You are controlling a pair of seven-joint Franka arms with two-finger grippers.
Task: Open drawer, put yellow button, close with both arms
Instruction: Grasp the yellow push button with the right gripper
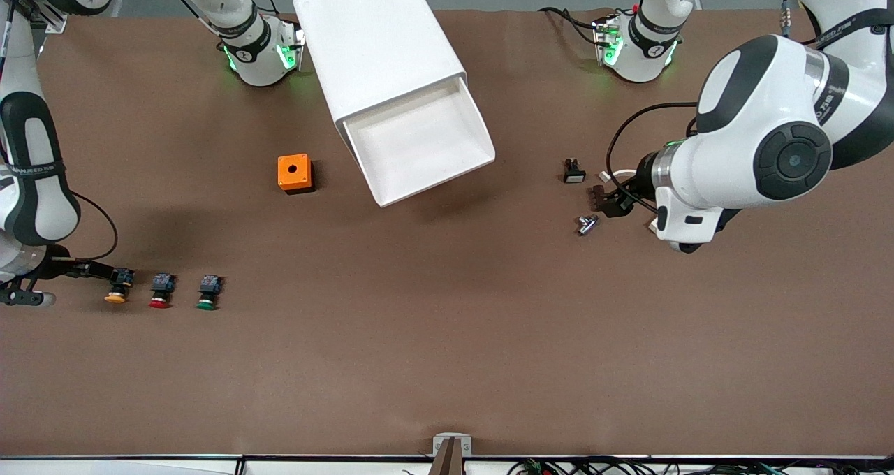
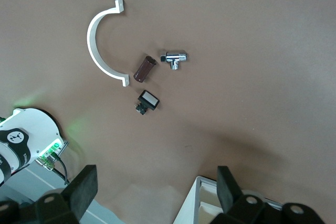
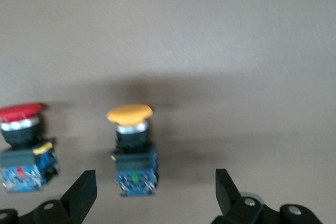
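Observation:
The white cabinet (image 1: pixel 377 42) stands between the two arm bases. Its uppermost drawer (image 1: pixel 419 140) is pulled out and holds nothing. The yellow button (image 1: pixel 117 288) lies at the right arm's end of the table, beside a red-capped one (image 1: pixel 160 291). My right gripper (image 3: pixel 152 192) is open over the yellow button (image 3: pixel 134 150). The button's body shows between the fingers and touches neither. My left gripper (image 2: pixel 156 192) is open and empty, high over the table at the left arm's end. A corner of the cabinet (image 2: pixel 207 203) shows by one finger.
A green-capped button (image 1: pixel 207 293) lies beside the red one. An orange cube with a hole (image 1: pixel 294 173) sits near the cabinet. Under the left arm lie a white half-ring clamp (image 2: pixel 100 45), a brown piece (image 2: pixel 144 69), a chrome valve (image 2: pixel 175 59) and a small black switch (image 2: pixel 148 100).

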